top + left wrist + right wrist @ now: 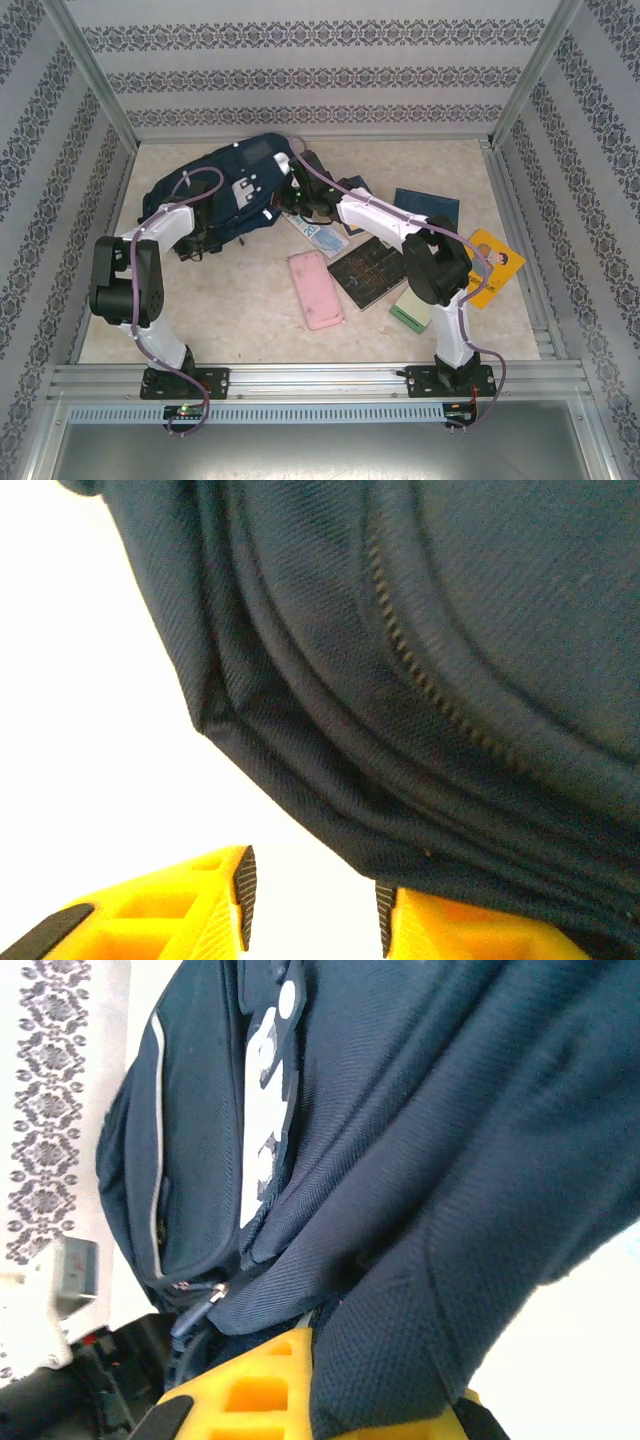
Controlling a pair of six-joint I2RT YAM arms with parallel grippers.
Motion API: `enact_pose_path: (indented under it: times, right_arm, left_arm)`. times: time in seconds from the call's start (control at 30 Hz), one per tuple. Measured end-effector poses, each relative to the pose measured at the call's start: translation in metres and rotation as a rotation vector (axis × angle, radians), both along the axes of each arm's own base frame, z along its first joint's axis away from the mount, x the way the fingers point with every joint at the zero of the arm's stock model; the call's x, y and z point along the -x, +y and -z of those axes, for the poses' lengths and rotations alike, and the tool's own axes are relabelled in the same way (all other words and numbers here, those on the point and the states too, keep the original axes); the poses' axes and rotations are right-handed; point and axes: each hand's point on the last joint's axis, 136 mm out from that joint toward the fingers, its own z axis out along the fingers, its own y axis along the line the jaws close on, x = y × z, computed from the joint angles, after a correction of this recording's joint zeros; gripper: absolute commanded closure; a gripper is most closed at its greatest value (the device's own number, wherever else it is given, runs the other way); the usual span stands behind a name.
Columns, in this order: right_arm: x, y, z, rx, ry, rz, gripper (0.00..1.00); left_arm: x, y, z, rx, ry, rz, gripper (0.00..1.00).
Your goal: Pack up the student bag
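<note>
Pinching a fold of navy fabric, my right gripper (385, 1405) sits with its jaws pressed together on the student bag (400, 1160). My left gripper (315, 915) stands spread at the bag's lower seam, with only bare table showing in the gap. The bag lies far left on the table (250, 320). I cannot read its white patch. A pink case (315, 290) lies nearer me, and my right arm crosses a dark book (365, 275).

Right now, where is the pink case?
In the top view, the pink case lies near the centre, just left of the dark book and in front of the student bag.
</note>
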Motion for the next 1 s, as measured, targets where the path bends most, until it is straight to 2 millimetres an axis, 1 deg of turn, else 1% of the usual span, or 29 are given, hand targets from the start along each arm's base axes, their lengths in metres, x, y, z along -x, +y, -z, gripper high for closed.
enact_pose_path:
  times: [0.1,0.2,0.3,0.37,0.43,0.53,0.63,0.77,0.9,1.0]
  right_arm:
    - [0.004,-0.006,0.017,0.016,0.038,0.032,1.00]
    - [0.009,-0.011,0.030,0.026,0.079,0.053,1.00]
    - [0.009,-0.011,0.031,0.017,0.093,0.069,1.00]
    - [0.009,-0.011,0.030,0.008,0.103,0.079,1.00]
    - [0.008,-0.011,0.030,0.000,0.114,0.091,1.00]
    - [0.008,-0.010,0.030,-0.008,0.120,0.097,1.00]
    - [0.004,-0.006,0.030,-0.019,0.126,0.105,1.00]
    - [0.001,-0.003,0.034,-0.030,0.145,0.113,1.00]
    - [-0.002,-0.004,0.046,-0.035,0.182,0.125,1.00]
    - [-0.008,-0.003,0.058,-0.036,0.212,0.130,1.00]
  left_arm:
    - [-0.004,-0.002,-0.002,0.016,-0.030,0.013,0.52]
    - [0.007,-0.012,-0.003,0.056,-0.064,0.040,0.51]
    - [0.020,-0.028,-0.012,0.089,-0.117,0.089,0.51]
    - [0.027,-0.042,-0.020,0.098,-0.159,0.138,0.51]
    - [0.034,-0.062,-0.026,0.107,-0.216,0.211,0.51]
    - [0.045,-0.088,-0.025,0.131,-0.291,0.307,0.51]
    - [0.051,-0.097,-0.017,0.148,-0.340,0.340,0.51]
    - [0.043,-0.101,-0.012,0.158,-0.385,0.347,0.49]
    - [0.026,-0.107,-0.011,0.157,-0.417,0.360,0.48]
    - [0.014,-0.110,-0.008,0.141,-0.413,0.371,0.48]
